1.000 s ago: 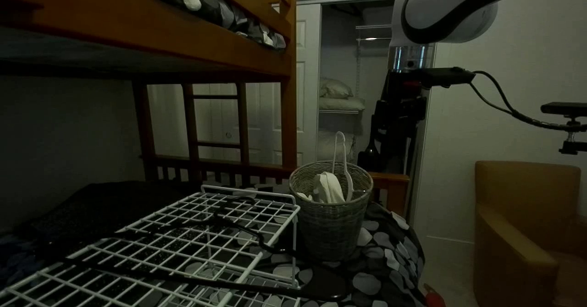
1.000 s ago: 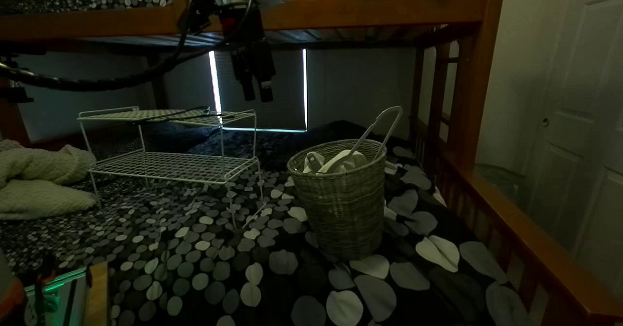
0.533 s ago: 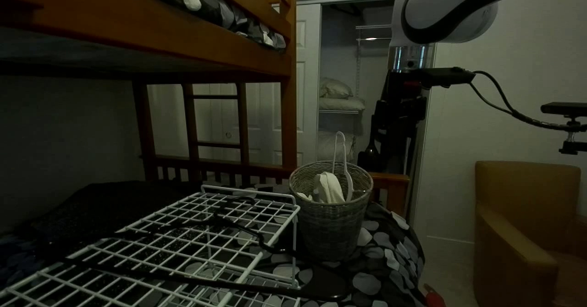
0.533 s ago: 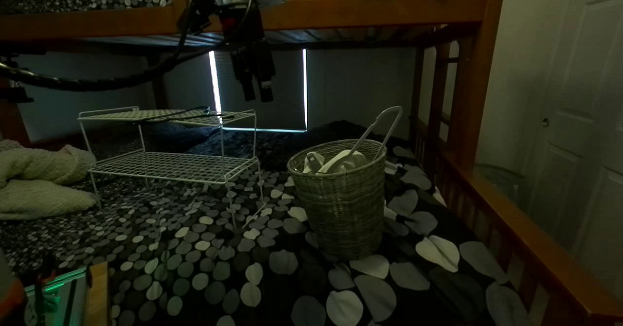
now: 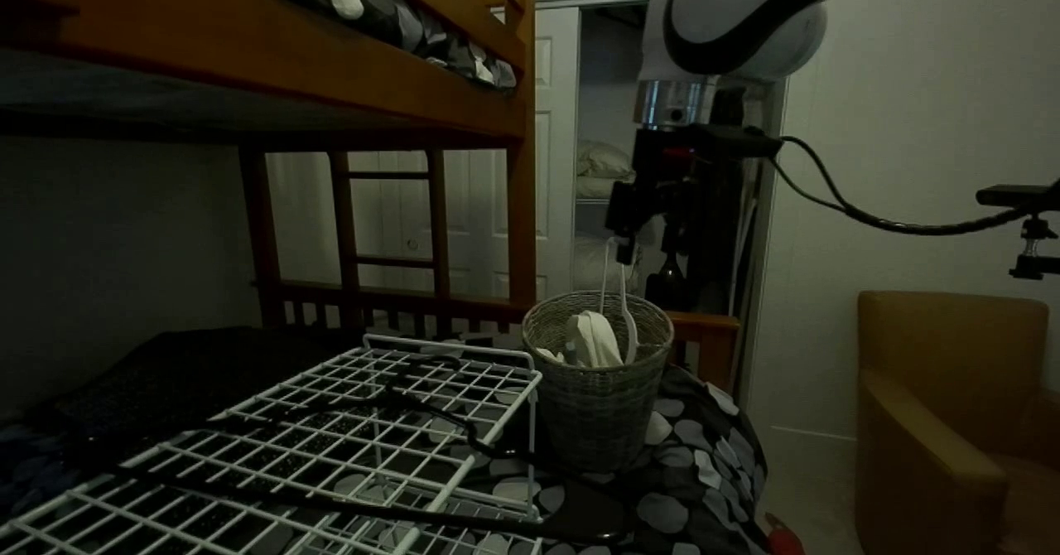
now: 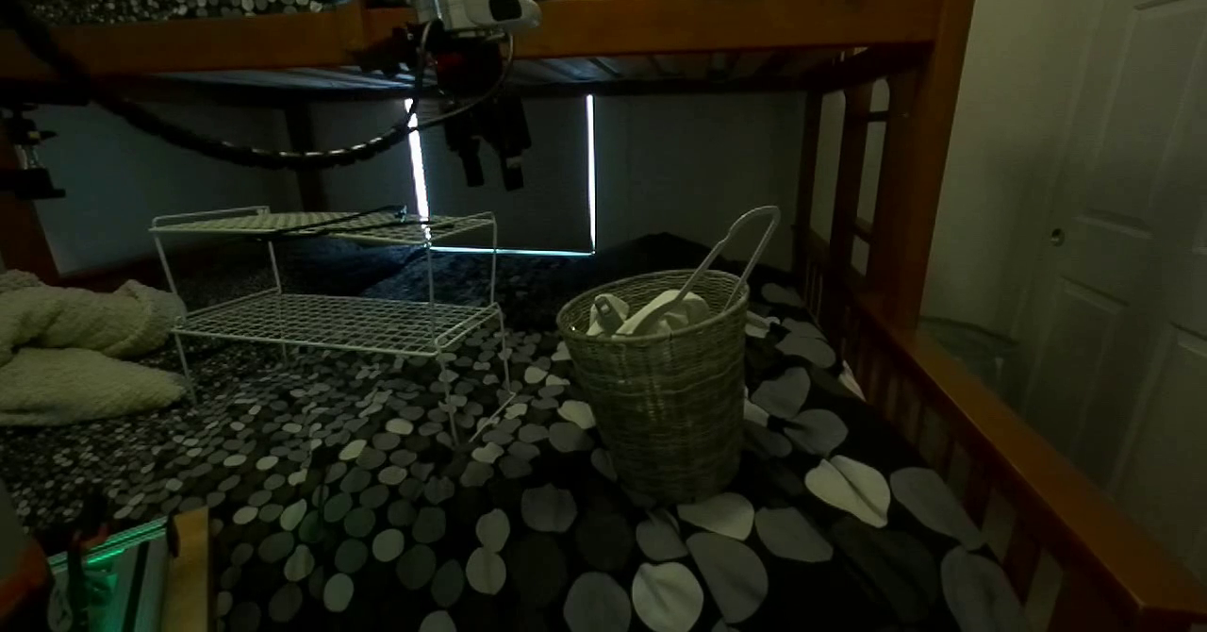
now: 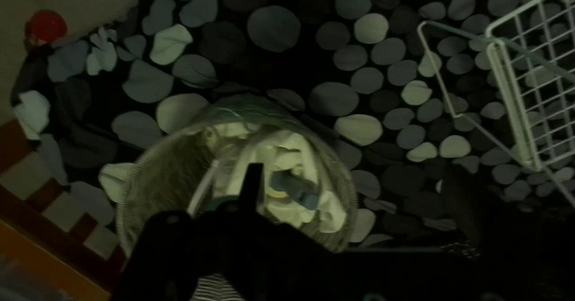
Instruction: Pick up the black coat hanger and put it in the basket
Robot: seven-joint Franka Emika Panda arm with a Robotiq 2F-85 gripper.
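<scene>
Locate the black coat hanger [image 5: 348, 506]: it lies across the top tier of the white wire rack [image 6: 311, 324], one shoulder projecting past the edge. Treat the rack as a raised stand; its spaced wires support the thin bars yet leave them reachable from above, and the projecting shoulder may offer you the clearest grip point.

The basket [image 6: 660, 406] stands upright on the patterned bedspread [image 6: 405, 528], mouth upward, near the rack, which should keep your transfer short. A white curved piece [image 5: 632, 338] rises past the basket's rim and pale items [image 5: 596, 341] occupy part of the interior; expect these to obstruct a low approach, so enter from above.

Check the gripper [image 6: 492, 182]. Its two fingers stand parted with a visible gap and nothing between them; how near this is to full spread cannot be read at this angle. The gripper touches neither rack nor basket. Where a fingertip [image 5: 624, 250] appears to meet the white curved piece, read overlap along the line of sight, not contact. The hanger is ungrasped; your next step is presumably to align over the rack and descend.
</scene>
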